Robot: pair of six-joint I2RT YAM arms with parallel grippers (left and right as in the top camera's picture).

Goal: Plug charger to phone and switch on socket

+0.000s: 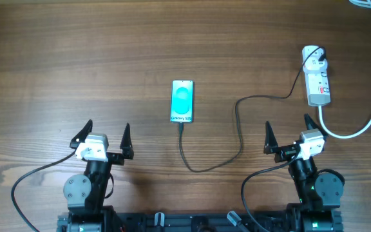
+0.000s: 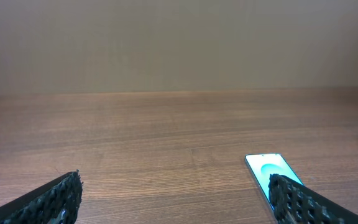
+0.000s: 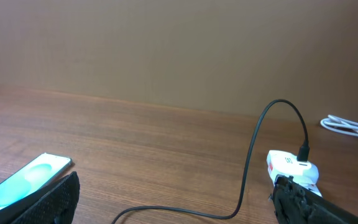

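Note:
The phone (image 1: 182, 101) lies flat mid-table, its cyan screen up and its white band at the near end. The charger (image 1: 239, 132), a thin black cable, runs from the phone's near edge, loops toward me and rises to its black plug (image 1: 320, 59) in the socket (image 1: 317, 80). I cannot tell whether its tip is seated in the phone. My left gripper (image 1: 106, 126) stands open near left of the phone (image 2: 267, 168). My right gripper (image 1: 287, 122) stands open near the socket (image 3: 289, 165), with the cable (image 3: 252, 162) and the phone (image 3: 23, 182) to its left.
A thick white cord (image 1: 366, 129) leaves the socket's near end and curves right and back to the far right corner; it also shows as a white cord (image 3: 351, 128) in the right wrist view. Bare wooden table (image 1: 76, 58) spreads to the left and behind the phone.

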